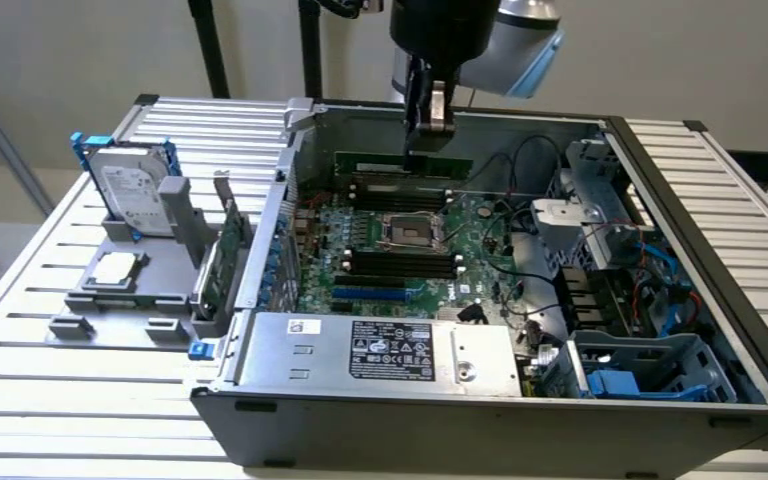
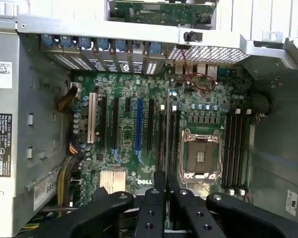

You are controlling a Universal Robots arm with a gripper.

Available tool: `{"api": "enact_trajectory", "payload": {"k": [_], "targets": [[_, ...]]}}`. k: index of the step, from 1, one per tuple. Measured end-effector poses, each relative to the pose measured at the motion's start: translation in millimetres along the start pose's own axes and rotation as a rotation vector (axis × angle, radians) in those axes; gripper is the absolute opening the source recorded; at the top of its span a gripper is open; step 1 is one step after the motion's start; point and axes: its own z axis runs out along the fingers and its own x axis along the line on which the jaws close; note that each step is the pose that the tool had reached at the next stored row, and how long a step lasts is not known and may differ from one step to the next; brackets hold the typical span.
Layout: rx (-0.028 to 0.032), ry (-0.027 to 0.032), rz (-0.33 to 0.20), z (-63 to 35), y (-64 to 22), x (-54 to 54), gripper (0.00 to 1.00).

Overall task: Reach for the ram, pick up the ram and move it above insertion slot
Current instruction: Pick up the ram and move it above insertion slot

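Your fingers (image 1: 430,135) grip the ram (image 1: 402,166) upper center in the exterior view, above the motherboard (image 1: 398,250). Wrist view adds the slots (image 2: 234,148) by the CPU socket (image 2: 201,156), the ram edge-on between your fingers.

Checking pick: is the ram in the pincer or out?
In: the pincer is shut on the ram, held above the motherboard.

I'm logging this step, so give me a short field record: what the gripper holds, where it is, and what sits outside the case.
gripper: shut on the ram, held edge-on
position: inside the open computer case, above the motherboard, over the far memory slots
CPU socket: open, bare
outside case: hard drive upright in a grey holder, at the exterior view's left
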Motion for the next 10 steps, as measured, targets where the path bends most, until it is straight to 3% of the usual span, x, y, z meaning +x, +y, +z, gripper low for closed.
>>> {"api": "enact_trajectory", "payload": {"k": [5,10], "targets": [[0.0043,0.0001,0.000,1.9,-4.8,-13.2,0.13],[0.0122,0.0003,-0.001,4.6,-7.1,-22.6,0.13]]}}
